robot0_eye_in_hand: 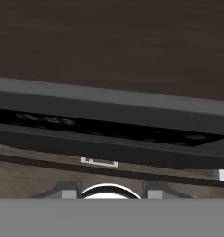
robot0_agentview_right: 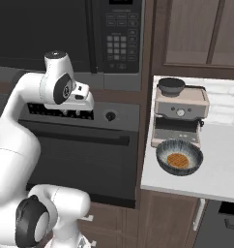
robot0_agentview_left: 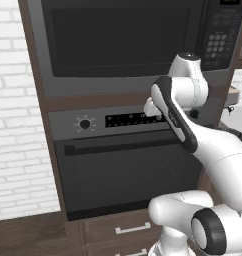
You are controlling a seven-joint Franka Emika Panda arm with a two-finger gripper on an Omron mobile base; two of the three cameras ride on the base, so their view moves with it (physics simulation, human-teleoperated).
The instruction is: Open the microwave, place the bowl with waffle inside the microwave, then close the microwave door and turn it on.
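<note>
The microwave [robot0_agentview_left: 45, 55] fills the top of the wall unit, and its dark glass microwave door [robot0_agentview_left: 120, 42] is shut. Its black keypad [robot0_agentview_right: 121, 41] sits at the right. The striped bowl [robot0_agentview_right: 180, 157] stands on the white counter to the right of the unit, with the orange-brown waffle [robot0_agentview_right: 177, 160] lying in it. My gripper [robot0_agentview_right: 75, 111] hangs below the microwave, in front of the oven's control strip and well left of the bowl. In the hand view the gripper [robot0_eye_in_hand: 111, 190] has its fingertips [robot0_eye_in_hand: 70, 190] apart with nothing between them.
Below the microwave is an oven [robot0_agentview_left: 128, 175] with a knob [robot0_agentview_left: 84, 124] and a dark bar handle [robot0_agentview_left: 118, 145]. A coffee machine [robot0_agentview_right: 179, 116] stands right behind the bowl. Drawers [robot0_agentview_left: 133, 229] lie under the oven. A white brick wall [robot0_agentview_left: 13, 125] is at the left.
</note>
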